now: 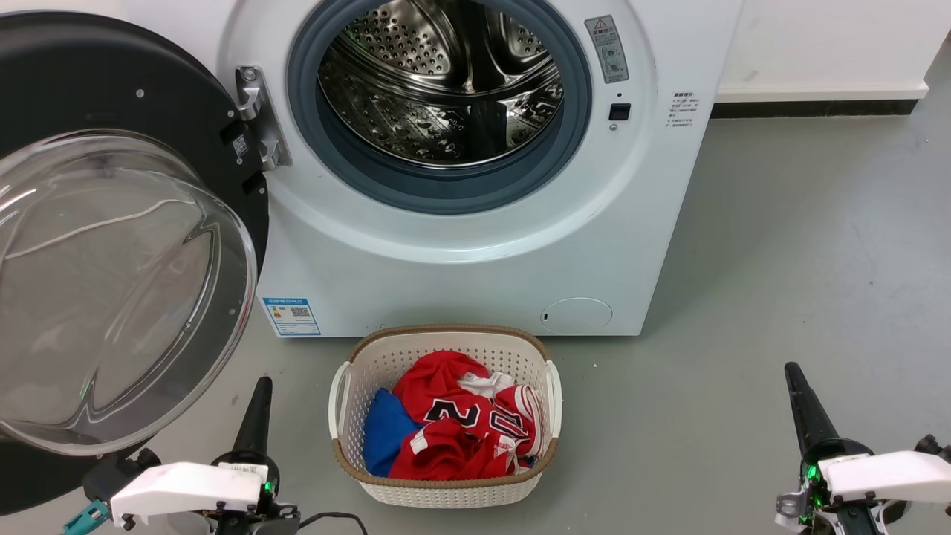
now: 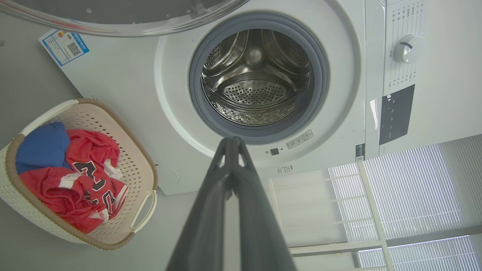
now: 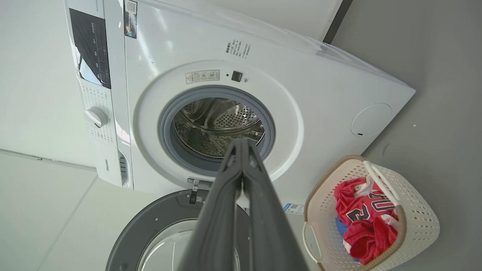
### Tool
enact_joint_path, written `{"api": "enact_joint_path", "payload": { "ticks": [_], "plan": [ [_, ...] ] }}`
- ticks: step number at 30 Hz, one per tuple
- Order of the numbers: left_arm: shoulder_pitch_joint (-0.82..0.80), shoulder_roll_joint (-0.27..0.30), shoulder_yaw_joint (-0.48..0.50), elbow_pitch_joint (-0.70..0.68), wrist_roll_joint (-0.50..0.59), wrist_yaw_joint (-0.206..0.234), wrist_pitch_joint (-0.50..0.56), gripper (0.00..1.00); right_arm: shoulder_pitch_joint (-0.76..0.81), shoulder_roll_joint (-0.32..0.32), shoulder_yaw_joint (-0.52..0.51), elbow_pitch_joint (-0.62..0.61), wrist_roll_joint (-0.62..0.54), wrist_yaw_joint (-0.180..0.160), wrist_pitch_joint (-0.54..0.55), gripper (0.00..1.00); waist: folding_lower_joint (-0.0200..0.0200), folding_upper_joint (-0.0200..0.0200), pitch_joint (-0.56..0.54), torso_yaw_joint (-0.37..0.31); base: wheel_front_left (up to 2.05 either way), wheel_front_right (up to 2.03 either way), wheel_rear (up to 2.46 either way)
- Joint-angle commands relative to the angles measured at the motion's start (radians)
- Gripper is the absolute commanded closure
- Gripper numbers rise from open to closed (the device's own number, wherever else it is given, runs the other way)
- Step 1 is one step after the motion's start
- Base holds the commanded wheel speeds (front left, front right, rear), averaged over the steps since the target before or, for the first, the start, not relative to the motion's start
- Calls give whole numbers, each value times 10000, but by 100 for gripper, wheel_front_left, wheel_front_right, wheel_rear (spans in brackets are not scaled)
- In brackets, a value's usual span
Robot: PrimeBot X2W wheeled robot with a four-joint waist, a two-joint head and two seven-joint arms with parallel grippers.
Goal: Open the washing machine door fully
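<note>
The white washing machine [image 1: 461, 253] stands ahead with its steel drum [image 1: 442, 82] exposed. Its door [image 1: 111, 282], a black disc with a bulging clear glass bowl, is swung wide out to the left on its metal hinge [image 1: 256, 111]. The door [image 3: 165, 233] also shows low in the right wrist view, and its rim [image 2: 124, 22] at the top of the left wrist view. My left gripper [image 1: 261, 386] is shut and empty, just below the door's lower edge. My right gripper [image 1: 792, 371] is shut and empty, low on the right, far from the machine. Both wrist views show shut fingers, left [image 2: 231, 141] and right [image 3: 241, 142].
A white laundry basket [image 1: 446, 487] with red and blue clothes sits on the grey floor right before the machine, between my two grippers. A white wall with a dark skirting [image 1: 810, 108] runs at the back right. Open floor [image 1: 802, 245] lies to the right.
</note>
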Motion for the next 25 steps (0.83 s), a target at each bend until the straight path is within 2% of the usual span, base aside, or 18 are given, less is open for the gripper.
{"api": "enact_joint_path", "payload": {
  "ticks": [1,25],
  "plan": [
    [-214,42,57,-3,-282,-51,73,100,-276,-47,-27,6,281,1,72,100,0,0,6,5,0,0,0],
    [-530,28,241,254,-2228,-200,567,100,-638,2,-192,262,2023,1,589,100,0,0,91,65,0,0,0]
  ]
}}
